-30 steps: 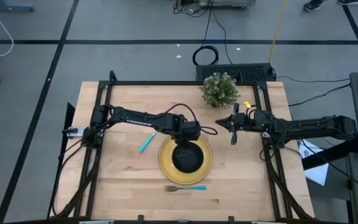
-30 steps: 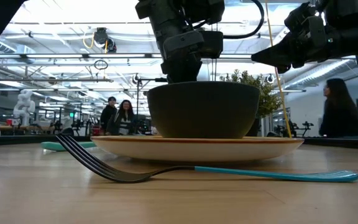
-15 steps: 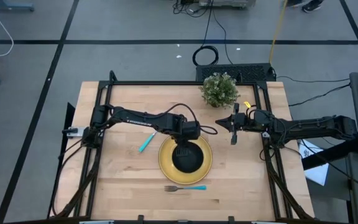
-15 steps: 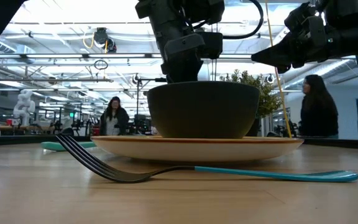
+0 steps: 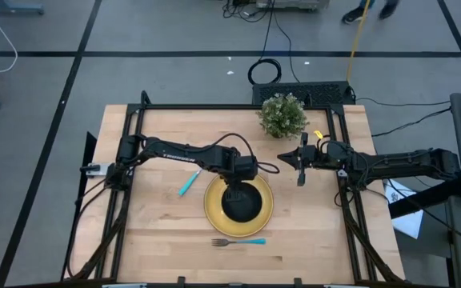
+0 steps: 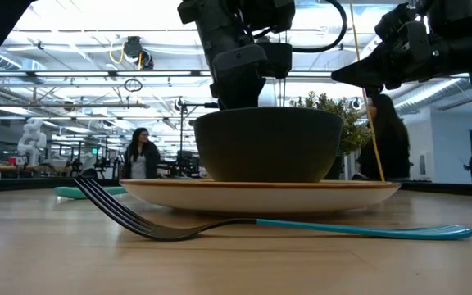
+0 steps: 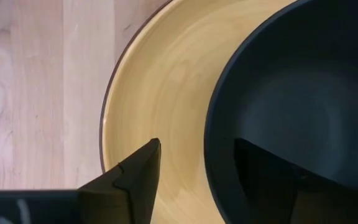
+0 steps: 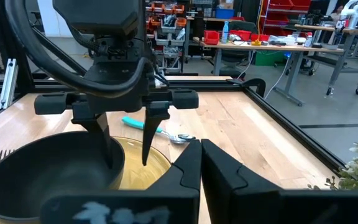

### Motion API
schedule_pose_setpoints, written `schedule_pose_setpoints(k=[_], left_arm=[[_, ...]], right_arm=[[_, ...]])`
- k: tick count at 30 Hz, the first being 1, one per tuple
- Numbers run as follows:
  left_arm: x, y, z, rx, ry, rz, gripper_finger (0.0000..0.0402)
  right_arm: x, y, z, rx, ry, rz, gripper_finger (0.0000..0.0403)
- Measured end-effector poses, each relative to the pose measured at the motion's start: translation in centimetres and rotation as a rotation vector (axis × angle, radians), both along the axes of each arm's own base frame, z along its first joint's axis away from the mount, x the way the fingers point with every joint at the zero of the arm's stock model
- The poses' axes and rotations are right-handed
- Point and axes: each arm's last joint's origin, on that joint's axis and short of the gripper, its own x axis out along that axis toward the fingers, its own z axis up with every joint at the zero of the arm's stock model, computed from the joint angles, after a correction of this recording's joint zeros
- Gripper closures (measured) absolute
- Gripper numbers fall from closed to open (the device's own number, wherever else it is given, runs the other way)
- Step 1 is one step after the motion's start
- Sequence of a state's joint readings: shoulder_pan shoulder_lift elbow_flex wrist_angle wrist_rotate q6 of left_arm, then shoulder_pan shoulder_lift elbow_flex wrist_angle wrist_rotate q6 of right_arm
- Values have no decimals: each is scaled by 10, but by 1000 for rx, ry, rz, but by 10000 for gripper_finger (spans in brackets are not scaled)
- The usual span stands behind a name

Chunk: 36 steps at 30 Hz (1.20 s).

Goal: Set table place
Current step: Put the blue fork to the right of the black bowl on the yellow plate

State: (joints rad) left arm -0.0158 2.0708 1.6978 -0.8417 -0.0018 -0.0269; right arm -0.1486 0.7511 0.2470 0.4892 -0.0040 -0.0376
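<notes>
Black bowl (image 5: 242, 202) sitting in the middle of the yellow plate (image 5: 213, 210), both toward the near centre of the table (image 5: 158, 232). Bowl matte, deep, apparently empty; plate glossy with a darker rim. Fork (image 5: 238, 241) lying just in front of the plate, turquoise handle pointing right, tines left, apart from the plate's edge. Spoon (image 5: 188, 183) lying at an angle off the plate's far-left side, near but not beside it, and not lined up with anything.

Judged from this: plate and bowl stacked as wanted, fork roughly placed, spoon probably left to bring alongside.

Left gripper (image 7: 194, 171) directly over the bowl's far rim, fingers parted and straddling the wall, one finger outside over the plate, one inside the bowl. Nothing pinched between them as far as the wrist view shows, though contact with the rim hard to rule out. Looks released rather than gripping.

Right gripper (image 5: 298, 164) hanging above bare table to the right of the plate, fingers closed on nothing, waiting near the potted plant (image 5: 282, 114).
</notes>
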Motion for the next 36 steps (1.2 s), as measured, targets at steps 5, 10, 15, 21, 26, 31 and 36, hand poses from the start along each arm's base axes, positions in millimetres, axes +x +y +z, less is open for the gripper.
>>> schedule_pose_setpoints(k=[5, 10, 15, 21, 26, 31, 36], left_arm=[[0, 0, 0, 0, 0, 0, 193], [0, 0, 1, -4, -3, 9, 186], [2, 0, 10, -7, -9, 16, 173], [0, 0, 20, -2, 18, 5, 169], [-1, -1, 35, -1, 29, 2, 169], [2, -1, 50, -1, -10, 0, 167], [3, -1, 51, 9, -19, -17, 167]], right_arm=[[0, 0, 0, 0, 0, 0, 403], [0, 0, 0, 0, 0, 0, 403], [0, 0, 0, 0, 0, 0, 403], [0, 0, 0, 0, 0, 0, 403], [0, 0, 0, 0, 0, 0, 403], [0, 0, 0, 0, 0, 0, 403], [0, 0, 0, 0, 0, 0, 403]])
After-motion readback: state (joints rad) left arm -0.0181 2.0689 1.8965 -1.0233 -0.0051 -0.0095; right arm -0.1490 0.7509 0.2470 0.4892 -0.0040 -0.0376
